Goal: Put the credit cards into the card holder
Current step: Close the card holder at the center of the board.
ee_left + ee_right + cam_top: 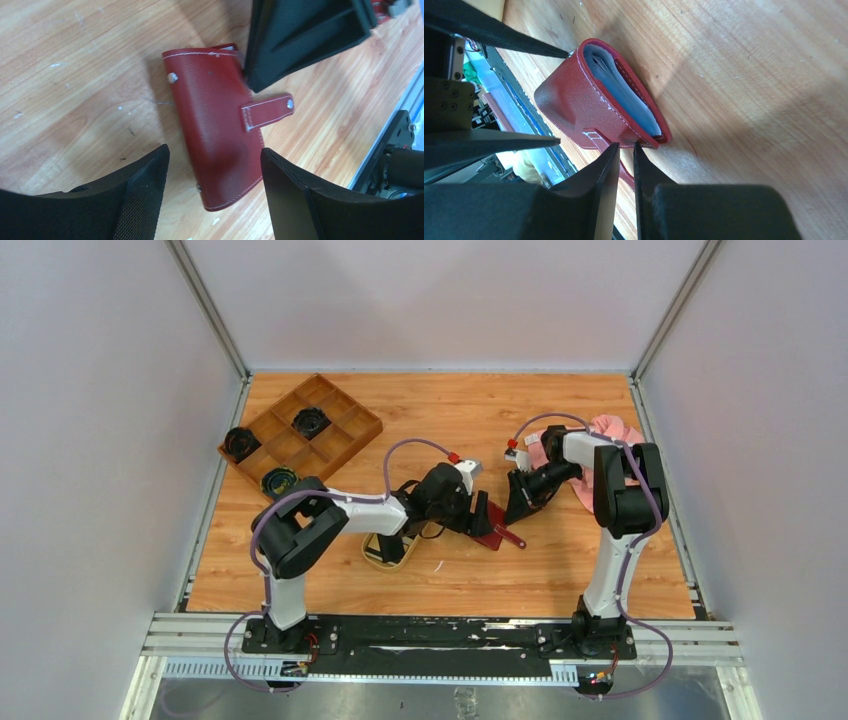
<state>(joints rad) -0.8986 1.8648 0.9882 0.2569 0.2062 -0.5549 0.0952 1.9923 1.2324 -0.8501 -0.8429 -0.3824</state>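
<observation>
The dark red card holder [212,120] lies folded on the wooden table, its snap tab [267,111] sticking out loose. From the side, grey-blue layers [624,95] show in its mouth. My left gripper [214,150] hovers open over the holder's near end, one finger on each side and neither touching it. My right gripper [626,145] is almost shut, its tips meeting the edge of the cover beside the tab. From above, the two grippers [482,515] [517,508] face each other across the card holder [497,533]. The credit cards are hidden.
An oval tan tray [385,552] lies partly under my left arm. A brown compartmented box [345,435] with black round parts stands at the back left. A pink cloth [612,428] lies at the back right behind my right arm. Grey walls close in the table.
</observation>
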